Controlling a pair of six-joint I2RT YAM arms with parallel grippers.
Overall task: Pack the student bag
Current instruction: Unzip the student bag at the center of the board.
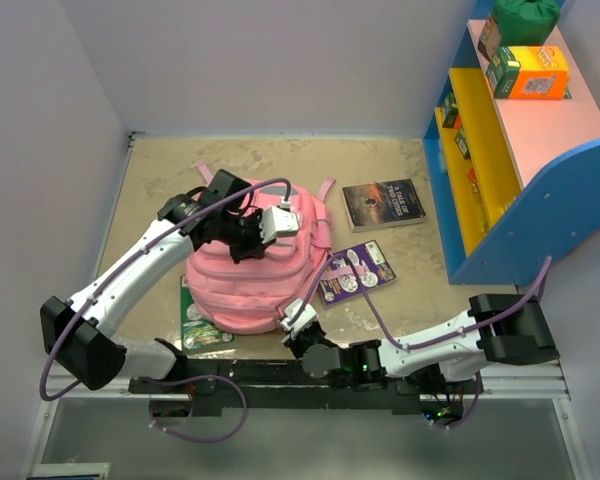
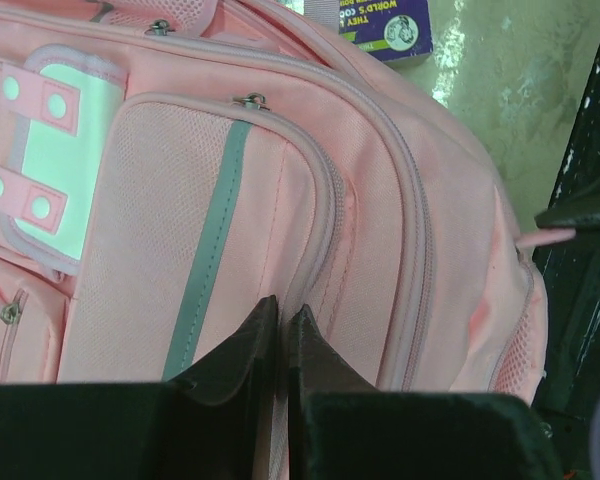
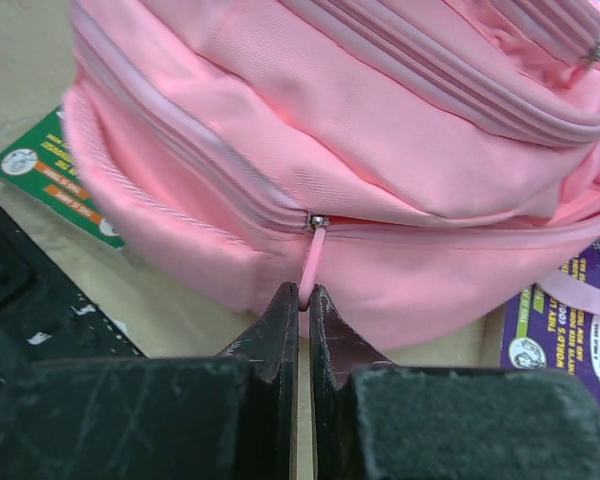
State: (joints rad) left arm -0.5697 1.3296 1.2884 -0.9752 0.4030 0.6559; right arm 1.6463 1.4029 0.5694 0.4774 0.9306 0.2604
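Pale walls closed off a beige mottled worktop (image 1: 380, 160), and a tall blue, yellow and pink shelf unit (image 1: 500, 170) stood along its right edge. We found the large pink fabric student bag (image 1: 250, 290) with grey trim lying front-up toward the near edge, left of centre. Three flat items lay round it. A dark paperback book (image 1: 383, 204) sat toward the far right corner, a purple printed booklet (image 1: 357, 272) just beside the bag's right side, and a green printed booklet (image 1: 202, 325) partly beneath its left side.

We saw the left gripper (image 2: 282, 315) at the bag's middle, its fingers drawn together on what looked like a ridge of cloth beside the front pocket. The right gripper (image 3: 304, 295), at the near end, was clamped on the thin pink zip pull (image 3: 312, 255).

We judged the step to be opening that zip, with the books not yet inside. The next move called for the left to pin the bag while the right drew the pull along the zip's curve.
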